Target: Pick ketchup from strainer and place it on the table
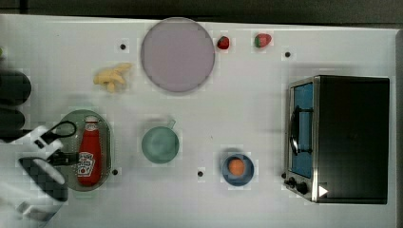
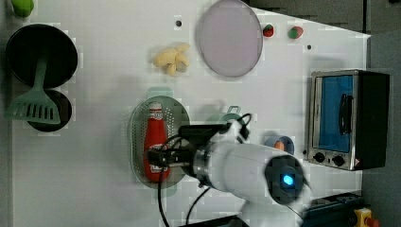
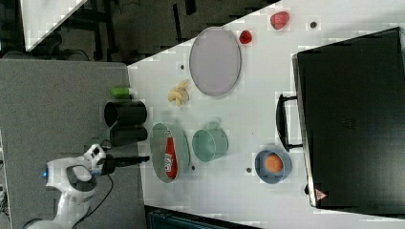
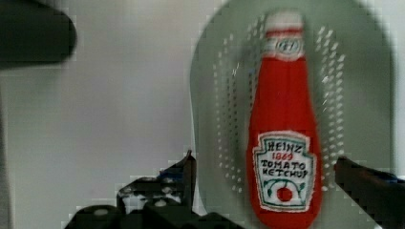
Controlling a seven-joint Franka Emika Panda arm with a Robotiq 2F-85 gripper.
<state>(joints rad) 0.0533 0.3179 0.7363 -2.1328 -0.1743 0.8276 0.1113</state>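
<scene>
The approach is in hand: the gripper (image 4: 265, 179) hangs with jaws wide, the ketchup (image 4: 284, 129) lying flat in the strainer (image 4: 363, 90) with its label end between them; next, lower and close on it

The red, soft-looking ketchup bottle (image 4: 282, 129) with a white cap and a white label lies flat inside the pale green oval perforated plastic strainer (image 4: 363, 86), lengthwise along it, the strainer resting on the flat white table (image 4: 119, 105).
</scene>
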